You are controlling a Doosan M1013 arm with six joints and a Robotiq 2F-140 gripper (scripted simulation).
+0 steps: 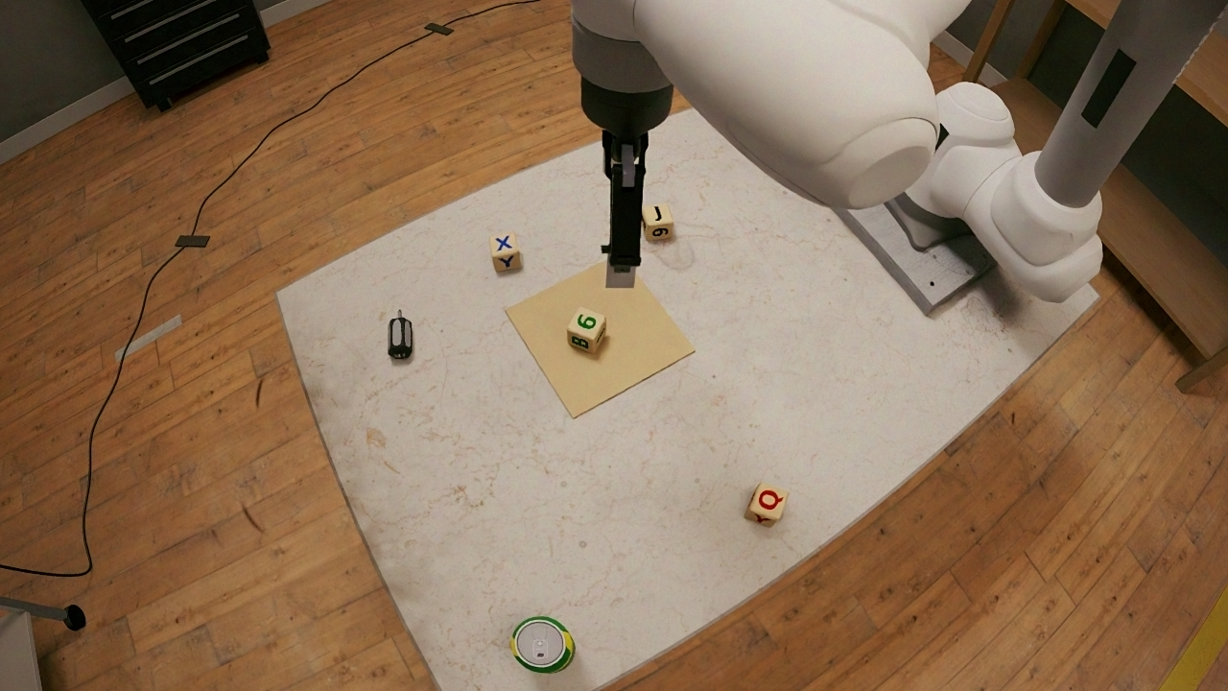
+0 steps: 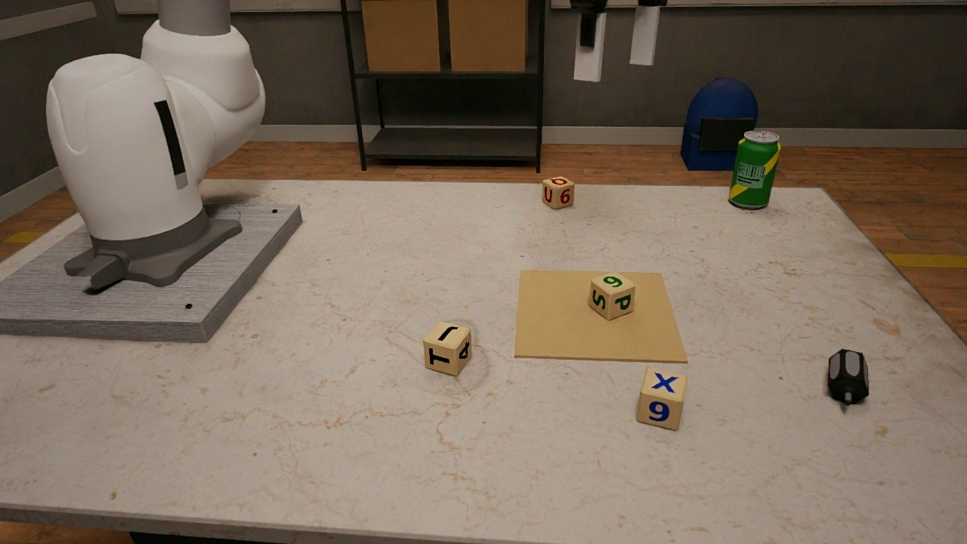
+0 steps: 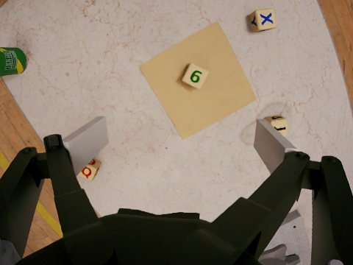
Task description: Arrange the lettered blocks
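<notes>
A tan mat (image 1: 602, 341) lies in the middle of the marble table top. A block with a green 6 on top (image 1: 586, 328) stands on the mat; it also shows in the wrist view (image 3: 194, 76). The X block (image 1: 505, 251) stands off the mat at its far left. The J block (image 1: 657, 222) stands off the mat, towards the base. The Q block (image 1: 767, 503) stands far off near the table's front edge. My gripper (image 1: 622, 257) is open and empty, high above the table; only its fingertips (image 2: 615, 40) show at the top of the exterior view.
A green can (image 1: 542, 643) stands at the table's edge. A small black tool (image 1: 399, 336) lies left of the mat. The robot base (image 2: 145, 223) sits on a grey plate at one corner.
</notes>
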